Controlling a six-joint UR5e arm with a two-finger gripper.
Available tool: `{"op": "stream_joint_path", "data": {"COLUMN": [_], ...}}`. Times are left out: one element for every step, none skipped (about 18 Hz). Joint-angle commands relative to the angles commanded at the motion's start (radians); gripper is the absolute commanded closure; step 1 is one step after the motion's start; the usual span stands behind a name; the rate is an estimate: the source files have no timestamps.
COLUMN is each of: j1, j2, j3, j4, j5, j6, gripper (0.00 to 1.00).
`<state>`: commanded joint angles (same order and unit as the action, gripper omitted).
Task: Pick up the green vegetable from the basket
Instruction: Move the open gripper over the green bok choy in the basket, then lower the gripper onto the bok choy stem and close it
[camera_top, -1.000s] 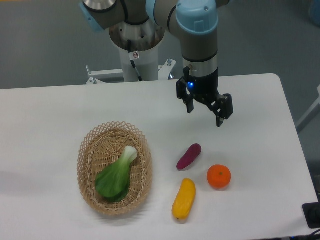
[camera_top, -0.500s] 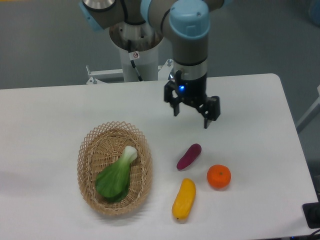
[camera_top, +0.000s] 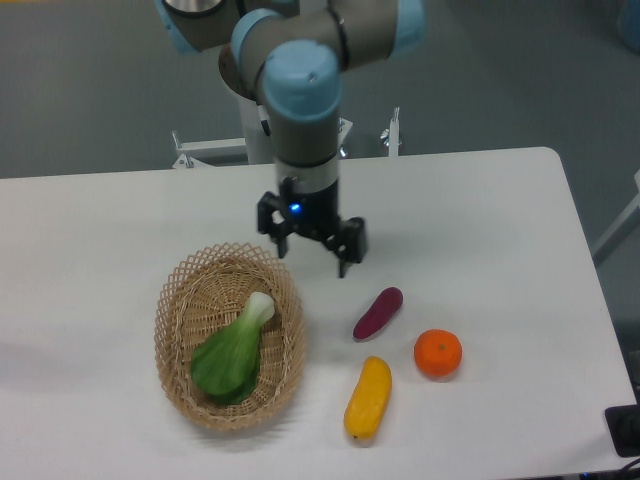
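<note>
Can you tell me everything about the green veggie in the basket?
The green vegetable looks like a toy bok choy: broad dark green leaves with a short whitish-green stalk at one end. It lies flat and slanted inside the tan wicker basket, stalk pointing up and to the right, leaves toward the near rim. Only the basket touches it. The gripper hangs open above the table beside the basket's far rim, not touching the vegetable.
</note>
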<state>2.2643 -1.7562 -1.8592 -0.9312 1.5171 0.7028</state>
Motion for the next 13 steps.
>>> {"op": "stream_joint_path", "data": {"j1": [-0.014,-0.031,-0.051,-0.066,-0.071,-0.074,-0.078,-0.087,-0.089,-0.091,-0.092,-0.092,-0.092], "j2": [-0.015,-0.029,-0.041,-0.055,-0.066,-0.077,-0.087,-0.098,-0.112,-0.121,-0.126,-0.137,-0.141], "j3": [-0.002,-0.002,-0.003,-0.005,-0.006,-0.012,-0.02,-0.024,-0.023,-0.023,-0.023,-0.021,-0.021], "j4": [0.017,0.043,0.066,0.077,0.081,0.084,0.084,0.086,0.086,0.088,0.088,0.094,0.101], "j5": [0.0,0.0,0.0,0.0,0.002,0.002,0.005,0.006,0.009,0.012,0.015,0.015,0.015], "j6": [-0.028,-0.051,-0.062,-0.063,-0.063,-0.06,-0.051,-0.049,-0.046,-0.039,-0.026,-0.019,-0.017], "gripper": [0.0,0.0,0.0,0.0,0.0,0.0,0.0,0.0,0.0,0.0,0.0,0.0,0.0]}}
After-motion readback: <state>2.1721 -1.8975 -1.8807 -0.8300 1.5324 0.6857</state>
